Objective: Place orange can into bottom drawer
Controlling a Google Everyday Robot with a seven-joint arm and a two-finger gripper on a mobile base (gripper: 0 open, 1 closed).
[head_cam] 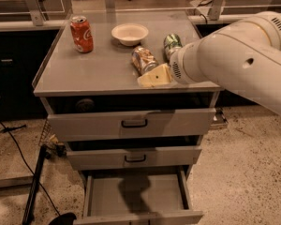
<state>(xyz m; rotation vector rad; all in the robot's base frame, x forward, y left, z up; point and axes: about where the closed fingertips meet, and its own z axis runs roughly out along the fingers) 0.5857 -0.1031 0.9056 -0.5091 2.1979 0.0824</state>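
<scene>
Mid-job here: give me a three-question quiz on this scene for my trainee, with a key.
1. True or false: the bottom drawer, the lowest, wide and shallow grey metal one, stands open.
2. Which thing is nearest the pale yellow gripper at the front edge of the grey metal cabinet? A red cola can; B the orange can, mottled orange-tan aluminium; C white bowl.
3. Fill in: the orange can is on the cabinet's ____, not yet in the drawer.
Key: 1 true; 2 B; 3 top.
</scene>
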